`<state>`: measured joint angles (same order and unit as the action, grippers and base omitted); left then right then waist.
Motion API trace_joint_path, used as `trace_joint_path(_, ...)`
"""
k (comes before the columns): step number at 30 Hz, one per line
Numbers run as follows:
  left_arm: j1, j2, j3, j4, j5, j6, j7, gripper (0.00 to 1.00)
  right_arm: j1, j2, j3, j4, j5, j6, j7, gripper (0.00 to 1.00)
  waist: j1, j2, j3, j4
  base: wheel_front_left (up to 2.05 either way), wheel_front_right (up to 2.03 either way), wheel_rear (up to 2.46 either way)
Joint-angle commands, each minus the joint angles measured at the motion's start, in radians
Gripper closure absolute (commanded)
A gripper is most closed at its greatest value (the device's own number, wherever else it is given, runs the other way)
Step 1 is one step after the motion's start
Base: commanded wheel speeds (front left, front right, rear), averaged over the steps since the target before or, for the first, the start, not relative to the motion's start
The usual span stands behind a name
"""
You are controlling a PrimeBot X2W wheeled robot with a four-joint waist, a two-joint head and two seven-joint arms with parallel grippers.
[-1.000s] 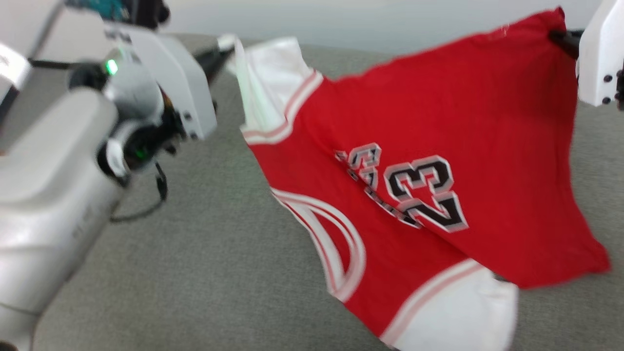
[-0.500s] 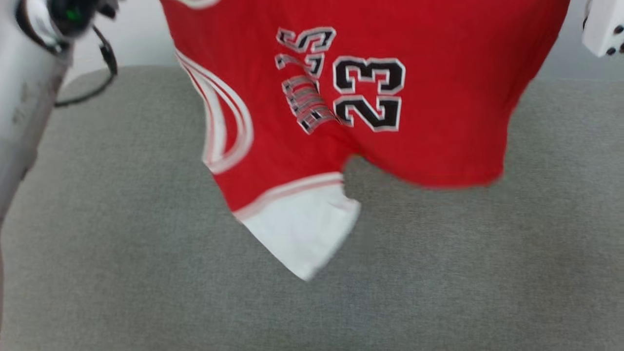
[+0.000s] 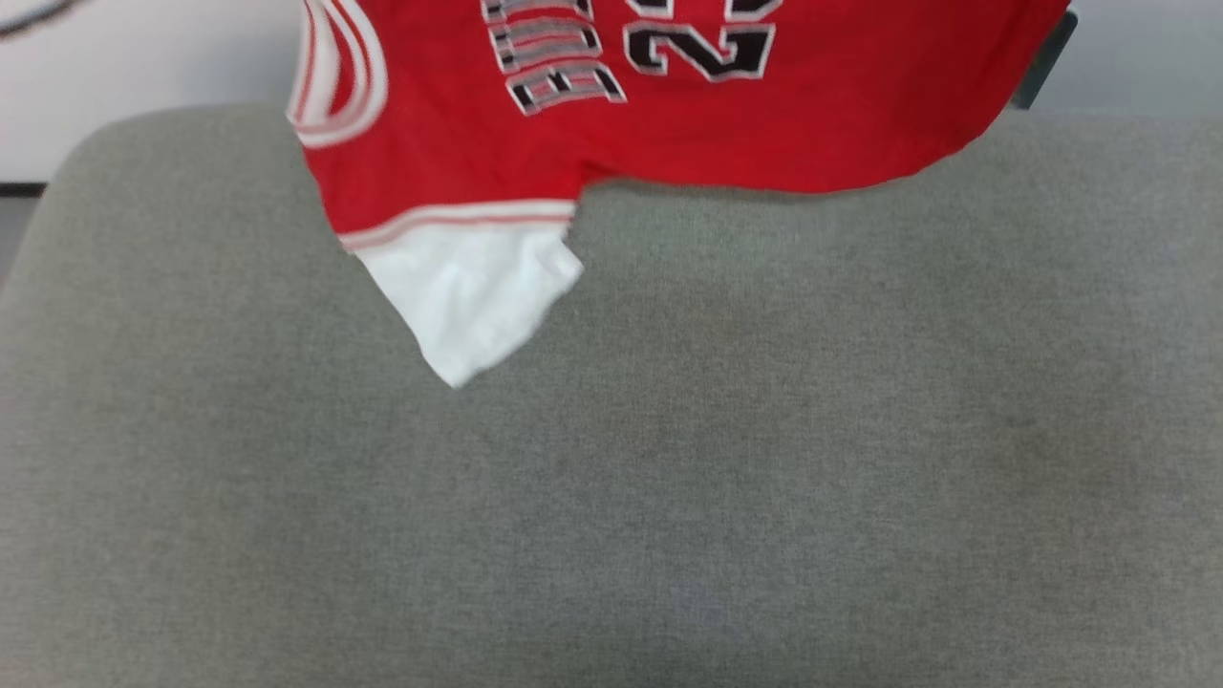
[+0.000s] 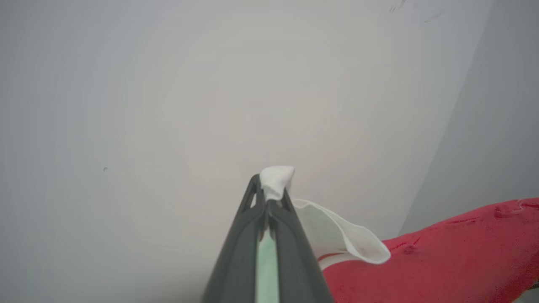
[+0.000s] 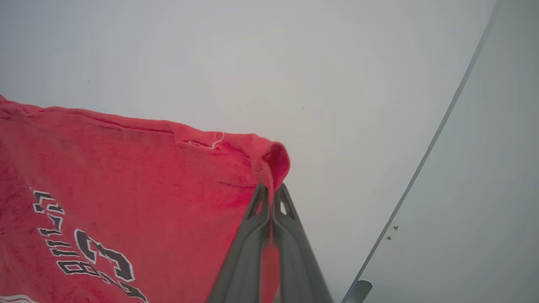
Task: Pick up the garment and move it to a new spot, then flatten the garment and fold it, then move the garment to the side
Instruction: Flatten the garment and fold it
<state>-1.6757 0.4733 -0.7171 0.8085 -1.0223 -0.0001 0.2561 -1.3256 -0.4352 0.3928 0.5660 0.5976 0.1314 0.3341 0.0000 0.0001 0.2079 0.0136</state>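
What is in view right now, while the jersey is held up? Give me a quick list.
garment: one, red with white sleeves, striped trim and black lettering, hanging across the top of the head view above the far part of the padded surface
padded surface: one, grey fabric, spread out in front of the robot below the garment
wall: one, pale, beyond the padded surface and behind both pincers in the wrist views
left pincer: one, dark, shut on a white sleeve corner of the garment
right pincer: one, dark, shut on a red corner of the garment
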Motion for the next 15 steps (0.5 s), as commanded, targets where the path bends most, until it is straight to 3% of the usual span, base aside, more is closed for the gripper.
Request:
trace_joint_path(1, -0.038, -0.001, 0.008, 0.019, 0.007, -0.006, -0.021, 1.0, -0.027, 0.013, -0.01, 0.016, -0.015, -0.001, -0.014, 1.0, 0.0, -0.0001, 0.039, -0.01, 0.0, 0.0, 0.0)
trace_joint_path(12, -0.222, -0.011, 0.028, 0.149, 0.054, -0.031, -0.15, 1.0, -0.173, 0.097, -0.049, 0.122, -0.105, -0.001, -0.179, 1.0, 0.0, -0.0001, 0.197, -0.053, 0.0, 0.0, 0.0)
trace_joint_path(15, -0.297, -0.001, 0.024, 0.188, 0.083, -0.058, -0.22, 1.0, -0.244, 0.144, -0.081, 0.194, -0.172, -0.001, -0.32, 1.0, 0.0, -0.0001, 0.275, -0.092, 0.0, 0.0, 0.0)
